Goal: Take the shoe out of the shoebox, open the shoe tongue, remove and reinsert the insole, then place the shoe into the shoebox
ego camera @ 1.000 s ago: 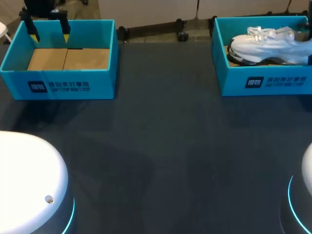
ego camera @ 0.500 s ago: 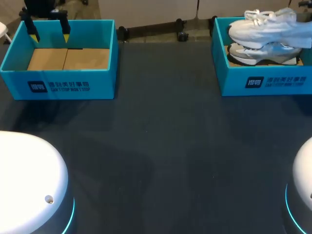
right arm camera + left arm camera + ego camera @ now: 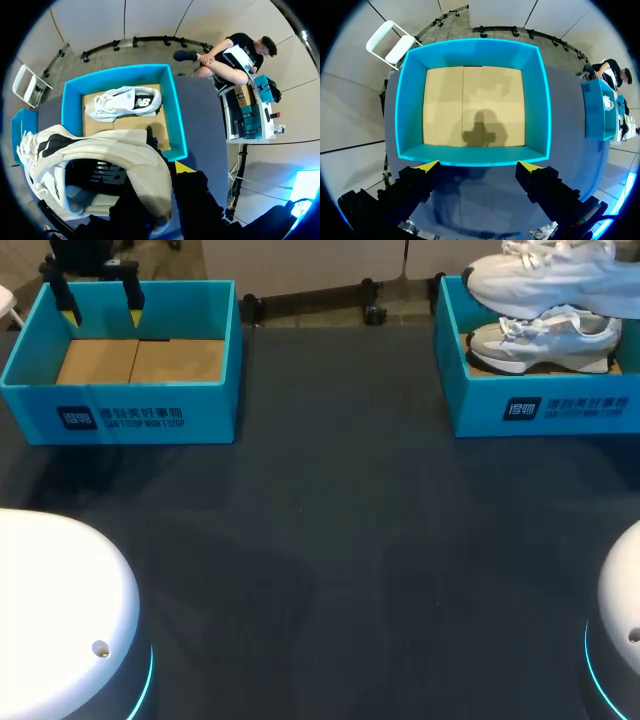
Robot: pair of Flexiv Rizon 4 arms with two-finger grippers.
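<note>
A white shoe (image 3: 540, 275) hangs above the right teal shoebox (image 3: 540, 405), toe pointing left. In the right wrist view my right gripper (image 3: 160, 182) is shut on the heel collar of this shoe (image 3: 100, 150); one yellow tip shows beside the heel. In the head view that gripper is out of sight. A second white shoe (image 3: 545, 343) sits upright inside the box (image 3: 173, 115), below the held one. My left gripper (image 3: 479, 167) stands open and holds nothing, above the far wall of the left shoebox (image 3: 475, 50).
The left teal shoebox (image 3: 120, 410) shows only its bare cardboard floor. Dark tabletop (image 3: 330, 540) stretches between the two boxes. My arms' white rounded bases (image 3: 50, 610) sit at the table's near corners.
My right gripper has lifted the white shoe up out of the right box, uncovering the second shoe beneath it. The left arm has stayed put.
</note>
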